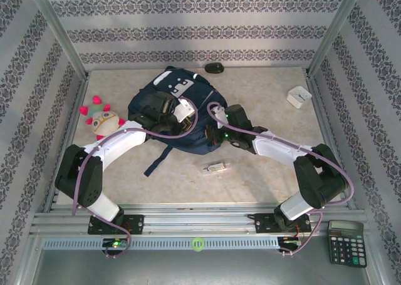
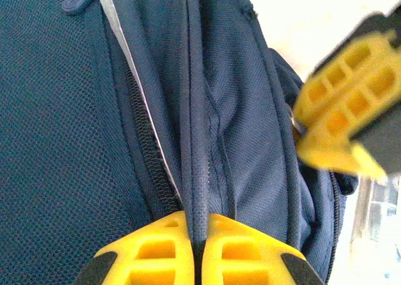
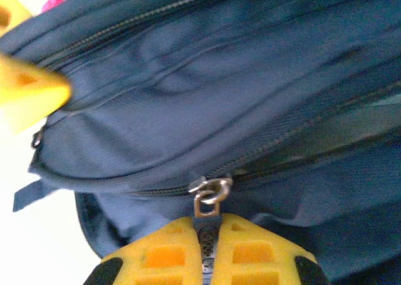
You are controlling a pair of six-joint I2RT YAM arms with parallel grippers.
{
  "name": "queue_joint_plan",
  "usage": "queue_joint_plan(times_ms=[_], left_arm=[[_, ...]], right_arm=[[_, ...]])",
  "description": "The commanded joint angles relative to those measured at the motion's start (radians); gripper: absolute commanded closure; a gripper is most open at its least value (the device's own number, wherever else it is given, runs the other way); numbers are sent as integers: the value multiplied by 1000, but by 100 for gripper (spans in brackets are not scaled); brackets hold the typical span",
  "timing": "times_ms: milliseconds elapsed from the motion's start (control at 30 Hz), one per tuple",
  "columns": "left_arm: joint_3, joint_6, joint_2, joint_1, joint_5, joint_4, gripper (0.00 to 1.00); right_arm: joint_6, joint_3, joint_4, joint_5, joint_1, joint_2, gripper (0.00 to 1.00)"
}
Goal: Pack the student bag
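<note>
At upper centre of the overhead frame, the student bag (image 1: 169,113) is clamped at a seam (image 2: 195,141) by the left gripper (image 2: 199,233) and at its zip pull (image 3: 210,198) by the right gripper (image 3: 210,233), packing being judged not yet begun.

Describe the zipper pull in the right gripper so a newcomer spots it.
Find the big navy student bag. At its near right corner, the right gripper is shut on a zipper pull. Its silver ring stands out against dark zipper teeth and blue fabric.
</note>
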Motion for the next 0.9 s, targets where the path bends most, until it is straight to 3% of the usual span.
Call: queue_joint_plan(times_ms=[0,300,400,500,567,700,867], left_arm=[[43,87,-60,27,44,-34,100],[15,222,-105,103,160,-127,100],[-22,307,-142,144,221,-159,100],[-49,405,-157,175,213,-216,99],[-60,440,-159,179,146,-230,87],[-24,348,-163,156,136,-216,42],[-13,198,-135,-70,-102,-56,23]], right_arm=[[-6,-17,-40,30,-74,-33,100],[-91,19,-71,-32,-180,15,100],[-106,37,-77,-66,-217,33,100],[-138,39,-78,-128,-204,22,100],[-145,27,-72,-149,-172,6,100],[-138,-13,-54,-147,-107,-26,100],[-120,-35,-41,-127,-71,-45,100]])
